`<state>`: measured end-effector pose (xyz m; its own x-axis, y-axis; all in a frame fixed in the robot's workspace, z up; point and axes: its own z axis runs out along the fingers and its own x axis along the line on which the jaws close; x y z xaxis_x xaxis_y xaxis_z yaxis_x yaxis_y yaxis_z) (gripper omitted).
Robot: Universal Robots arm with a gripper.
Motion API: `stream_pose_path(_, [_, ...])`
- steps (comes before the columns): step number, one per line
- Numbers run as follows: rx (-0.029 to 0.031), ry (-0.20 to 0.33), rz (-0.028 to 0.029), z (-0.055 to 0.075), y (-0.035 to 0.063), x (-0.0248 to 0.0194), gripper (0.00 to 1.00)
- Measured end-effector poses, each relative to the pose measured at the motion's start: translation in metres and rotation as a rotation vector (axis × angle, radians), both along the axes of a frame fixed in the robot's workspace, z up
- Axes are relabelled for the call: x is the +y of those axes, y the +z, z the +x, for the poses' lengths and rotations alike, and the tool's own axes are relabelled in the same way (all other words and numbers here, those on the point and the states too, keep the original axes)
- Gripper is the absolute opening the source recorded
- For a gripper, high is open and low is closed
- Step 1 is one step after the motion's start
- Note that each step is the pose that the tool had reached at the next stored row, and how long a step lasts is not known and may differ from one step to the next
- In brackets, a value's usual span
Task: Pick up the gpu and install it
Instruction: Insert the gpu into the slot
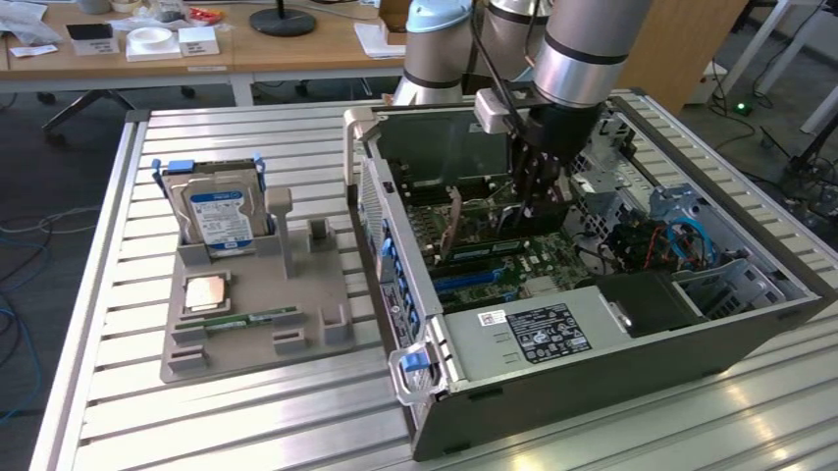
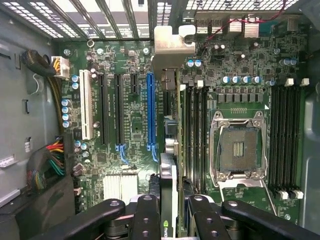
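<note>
A Universal Robots arm reaches down into an open desktop computer case (image 1: 590,334) lying on a slatted metal table (image 1: 262,422), its gripper (image 1: 535,191) low among the components. In the wrist view the gripper's black fingers (image 2: 147,215) pinch the gpu (image 2: 168,175) from both sides, with the card seen edge-on. Its silver bracket (image 2: 172,50) points toward the case's slotted rear wall. The card hangs over the green motherboard (image 2: 130,135), just beside the long blue expansion slot (image 2: 150,115) and between that slot and the empty processor socket (image 2: 239,150). The pick-up therefore looks done, since the card is in the gripper's hold and inside the case. The installation appears unfinished. The blue slot shows bare along its length and the card seems to sit to one side of it, though whether its lower edge touches the board cannot be told from these views. On the exterior view's left, well apart from the case, a grey parts tray (image 1: 249,343) holds a silver hard drive (image 1: 220,218) standing upright. A narrow green memory stick (image 1: 255,318) and a small square chip (image 1: 206,292) lie flat on it.
</note>
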<state>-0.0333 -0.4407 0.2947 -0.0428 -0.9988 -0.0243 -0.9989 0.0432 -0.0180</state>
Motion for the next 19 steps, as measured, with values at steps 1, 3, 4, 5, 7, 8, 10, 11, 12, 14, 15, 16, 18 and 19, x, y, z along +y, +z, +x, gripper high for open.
stream_pose_path(1, [0.0,0.0,0.0,0.0,0.0,-0.0009,0.27])
stream_pose_path(3, [0.0,0.0,0.0,0.0,-0.0001,-0.0031,0.27])
stream_pose_path(4, [0.0,-0.002,0.0,-0.001,-0.0003,-0.0142,0.27])
stream_pose_path(5, [0.0,-0.002,-0.0001,-0.001,-0.0003,-0.0142,0.27])
stream_pose_path(7, [0.0,-0.002,0.0,-0.001,-0.0003,-0.0143,0.27])
stream_pose_path(8, [0.0,-0.002,0.0,-0.001,-0.0003,-0.0143,0.27])
stream_pose_path(10, [0.0,-0.002,0.0,-0.001,-0.0003,-0.0143,0.27])
stream_pose_path(11, [0.0,-0.002,0.0,-0.001,-0.0003,-0.0142,0.27])
stream_pose_path(12, [0.0,-0.002,-0.0001,-0.001,-0.0003,-0.0143,0.27])
stream_pose_path(14, [0.0,-0.002,0.0,-0.001,-0.0003,-0.0142,0.27])
stream_pose_path(15, [-0.0001,-0.002,0.0,-0.001,-0.0003,-0.0141,0.27])
stream_pose_path(16, [-0.0001,-0.002,0.0,-0.001,-0.0003,-0.0139,0.27])
stream_pose_path(18, [0.0,-0.002,-0.0001,-0.001,-0.0003,-0.0134,0.27])
stream_pose_path(19, [0.0,-0.002,-0.0001,-0.001,-0.0003,-0.0134,0.27])
